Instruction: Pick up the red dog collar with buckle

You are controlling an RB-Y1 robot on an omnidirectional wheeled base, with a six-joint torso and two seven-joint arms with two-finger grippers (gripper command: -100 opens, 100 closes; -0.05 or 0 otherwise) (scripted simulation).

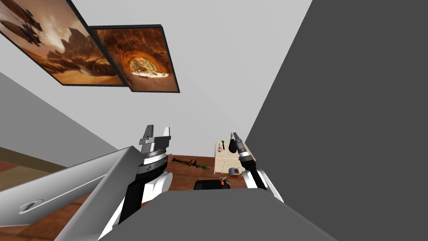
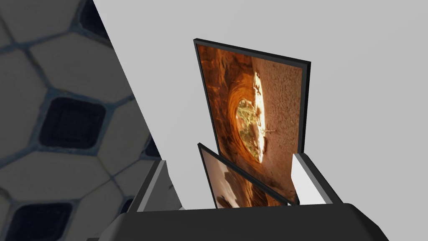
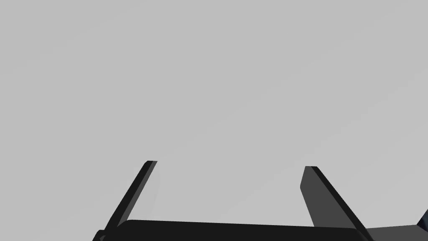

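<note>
The right tool [image 3: 230, 164] had its 2 fingers spread, facing a flat grey surface, near the cream desk [image 1: 225, 162]. The red collar [image 1: 219, 149] lay on the desk's top. The left tool [image 1: 156, 130] was raised, also spread.

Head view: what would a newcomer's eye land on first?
Two framed canyon pictures hang on the wall at the upper left. Below them the left gripper stands raised, fingers open. Further right, a small red collar lies on a cream cabinet beside the right forearm.
</note>
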